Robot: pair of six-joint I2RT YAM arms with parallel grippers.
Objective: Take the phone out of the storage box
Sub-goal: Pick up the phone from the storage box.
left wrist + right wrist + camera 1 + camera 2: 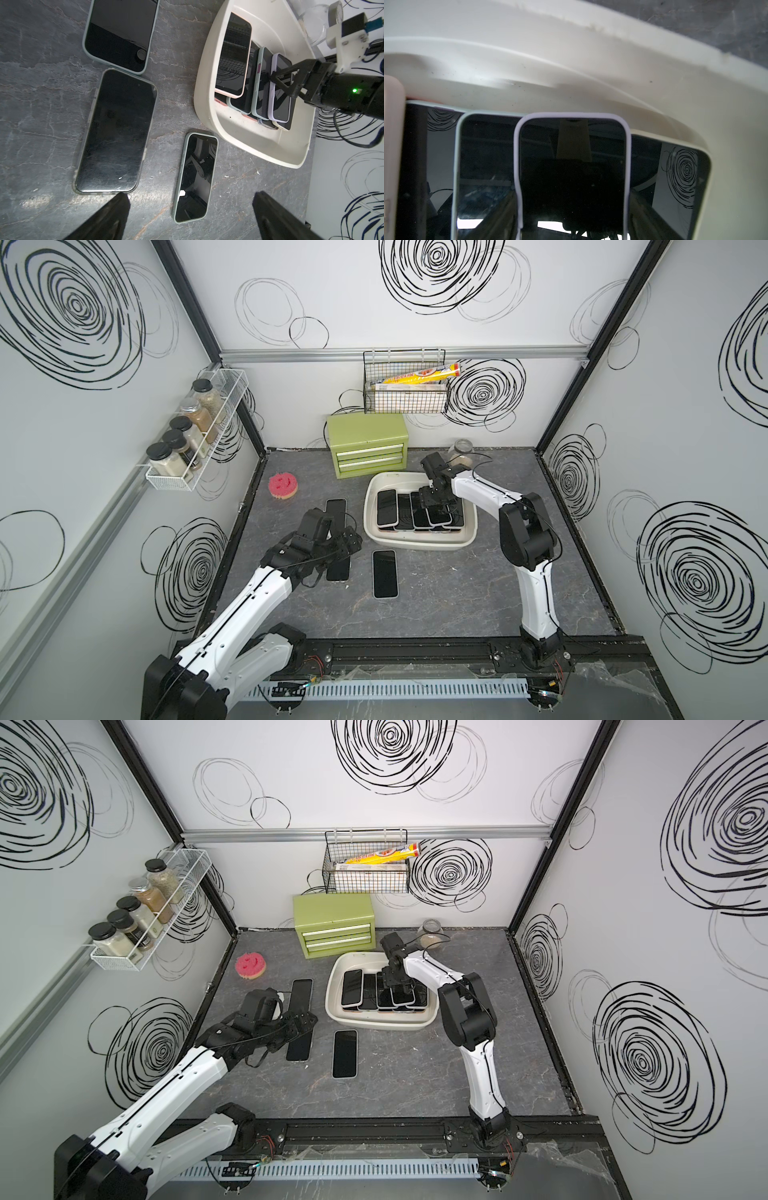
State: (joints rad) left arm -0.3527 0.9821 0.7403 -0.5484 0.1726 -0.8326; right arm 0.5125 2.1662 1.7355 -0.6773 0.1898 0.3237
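Closely, right gripper (273,78) astride lilac phone (280,108) long edges, inside storage box (204,87)

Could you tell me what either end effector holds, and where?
Left end effector: nothing. Right end effector straddles the lilac-cased phone across its long edges; grip cannot be told.

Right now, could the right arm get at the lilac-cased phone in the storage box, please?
Probably yes: its fingers flank the lilac-cased phone, topmost in the storage box, nothing covering it.
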